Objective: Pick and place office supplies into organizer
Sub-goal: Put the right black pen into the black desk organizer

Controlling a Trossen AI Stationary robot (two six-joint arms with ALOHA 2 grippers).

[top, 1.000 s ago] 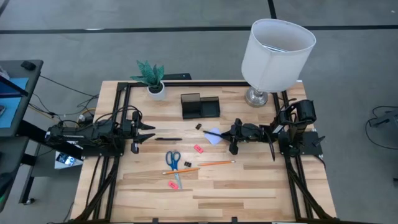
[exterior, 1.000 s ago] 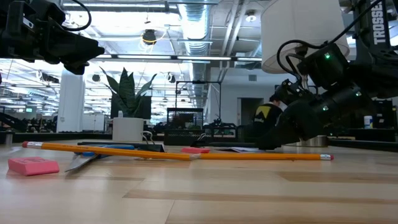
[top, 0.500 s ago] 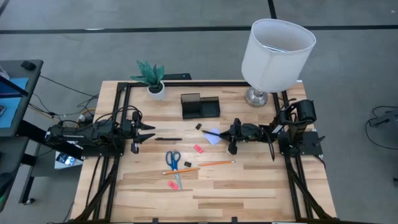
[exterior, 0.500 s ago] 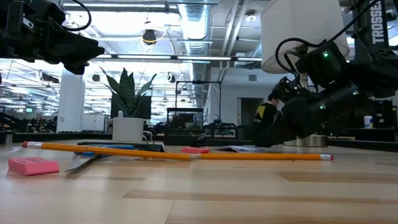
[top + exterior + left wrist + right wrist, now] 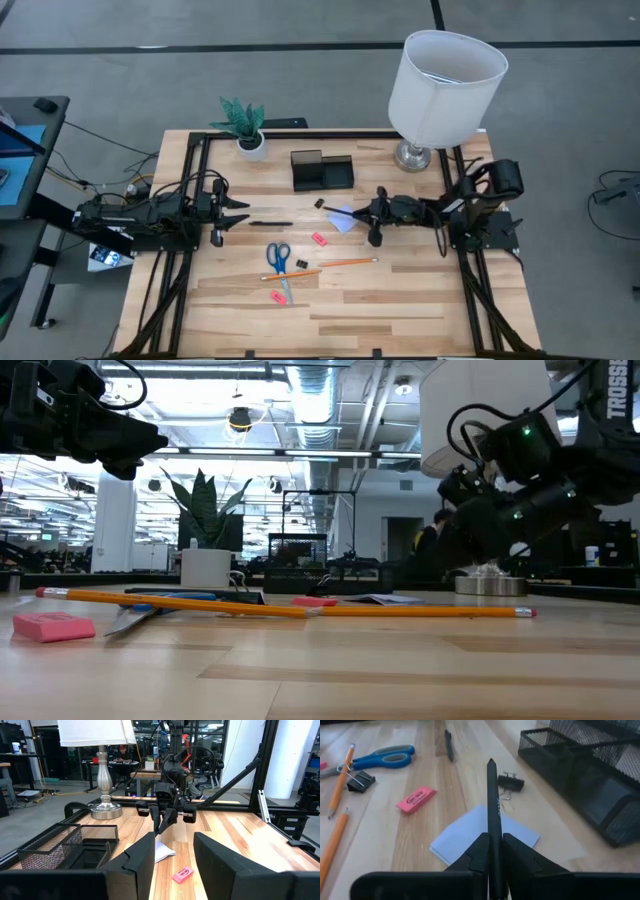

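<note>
I am pinching a slim black pen (image 5: 491, 805) between the pressed-together fingers of my right gripper (image 5: 372, 213), holding it above the pale lavender square note pad (image 5: 481, 834), which is lying flat on the wooden table (image 5: 400, 300). The pen's long axis is running straight out from my fingers toward the middle of the table, its tip clear of the small black binder clip (image 5: 510, 782) beyond the pad. The black wire-mesh organizer (image 5: 321, 170) is standing near the table's back edge, off to one side of the pen's line rather than ahead of it, so I am judging that the pen must be swung toward it and tipped upright for the taller cup section. My right arm is much the nearer to it.

My left gripper (image 5: 232, 216) is waiting at the left of the table with its fingers spread, holding nothing.

In the low view the organizer is hard to make out behind the clutter, and the pen's rear end is hidden inside my fingers.
</note>
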